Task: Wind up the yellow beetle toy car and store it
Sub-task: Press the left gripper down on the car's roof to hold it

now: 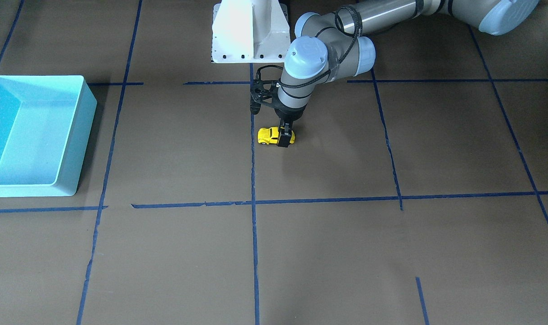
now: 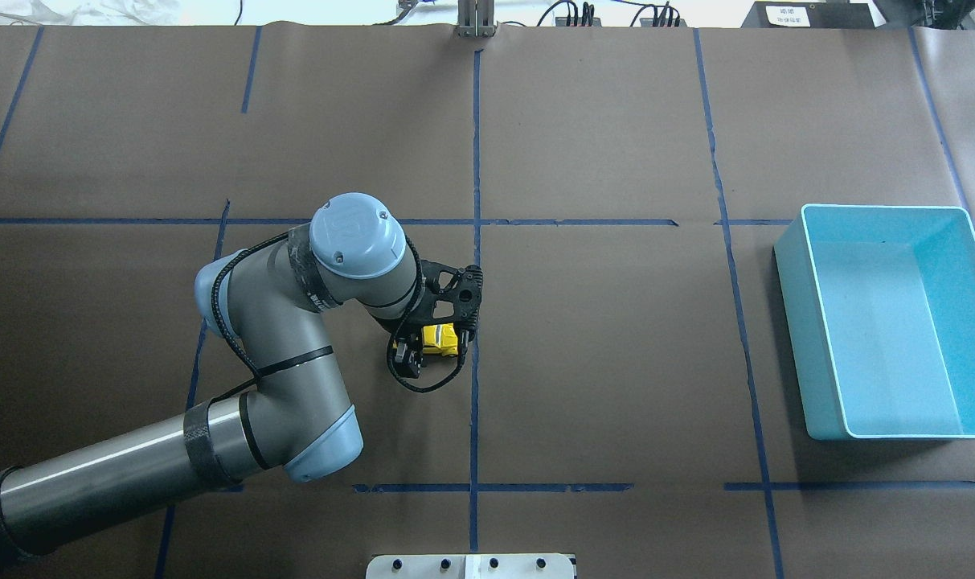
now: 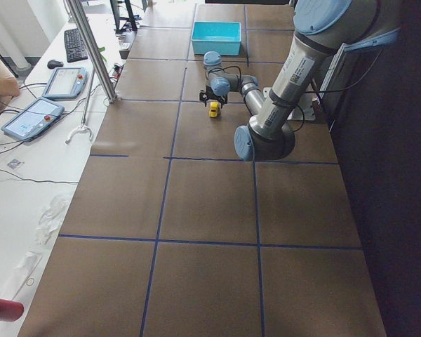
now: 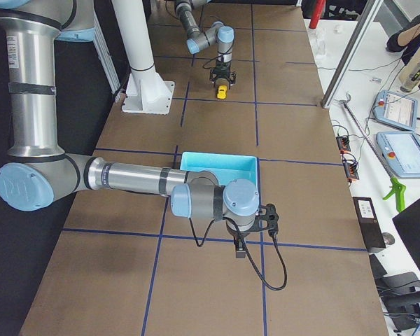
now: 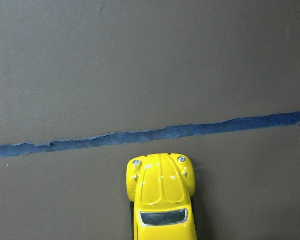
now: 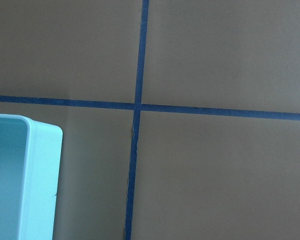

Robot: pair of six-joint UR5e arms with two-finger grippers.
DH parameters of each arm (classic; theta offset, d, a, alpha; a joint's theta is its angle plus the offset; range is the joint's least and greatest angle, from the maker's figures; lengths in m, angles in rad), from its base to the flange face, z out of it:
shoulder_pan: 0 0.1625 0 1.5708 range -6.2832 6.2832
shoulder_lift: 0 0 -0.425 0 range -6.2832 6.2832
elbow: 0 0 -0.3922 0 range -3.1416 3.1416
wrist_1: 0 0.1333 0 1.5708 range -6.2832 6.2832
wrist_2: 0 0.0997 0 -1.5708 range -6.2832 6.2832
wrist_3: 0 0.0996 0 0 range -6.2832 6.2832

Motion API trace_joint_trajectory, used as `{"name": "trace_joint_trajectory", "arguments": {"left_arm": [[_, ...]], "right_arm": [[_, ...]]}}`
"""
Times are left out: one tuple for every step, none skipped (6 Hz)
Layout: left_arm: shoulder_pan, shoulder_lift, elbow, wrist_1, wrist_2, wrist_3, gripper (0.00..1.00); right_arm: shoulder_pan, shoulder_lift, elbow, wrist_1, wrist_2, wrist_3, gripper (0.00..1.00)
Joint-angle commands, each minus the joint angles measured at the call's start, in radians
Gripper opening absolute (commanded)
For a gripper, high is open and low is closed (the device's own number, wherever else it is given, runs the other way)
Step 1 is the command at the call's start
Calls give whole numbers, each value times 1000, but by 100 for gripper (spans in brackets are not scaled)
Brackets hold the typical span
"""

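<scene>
Brown-paper worktop first, ruled into big squares by blue tape lines. The left arm sweeps in from the robot's side and bends down near the middle. The right arm stretches low along the other end of the worktop.

There is the light blue bin, open-topped and standing flat on the robot's right side, well apart from the centre.

The left gripper points straight down, jaws wide open over the rear half of the yellow beetle toy car. One black finger hangs just beside its near flank.

The right gripper hangs over a tape crossing just beside the bin. It shows small and only from the side, so I cannot tell how its jaws stand.

And the little car itself sits wheels down on the worktop, just beside the centre tape line. In the left wrist view its rounded nose points at that line and stops just short of it.
</scene>
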Motion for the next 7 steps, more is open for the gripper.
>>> {"name": "trace_joint_trajectory", "arguments": {"left_arm": [[10,-8,15,-4,0,-1,75],[16,-11,17,-5,0,-1,71],[16,-11,22,-24,0,-1,71],[16,-11,29,-31,2,-1,71],[16,-11,31,-36,2,-1,55],[16,-11,31,-36,2,-1,16],[13,-11,29,-47,-1,-2,3]], "right_arm": [[0,-6,0,-1,2,0,100],[0,-12,0,1,-1,-1,100],[0,-24,1,9,-3,-2,100],[0,-27,0,10,-3,-2,100],[0,-32,1,10,-3,-2,100],[0,-32,1,12,-6,-2,100],[0,-32,1,12,-6,-2,100]]}}
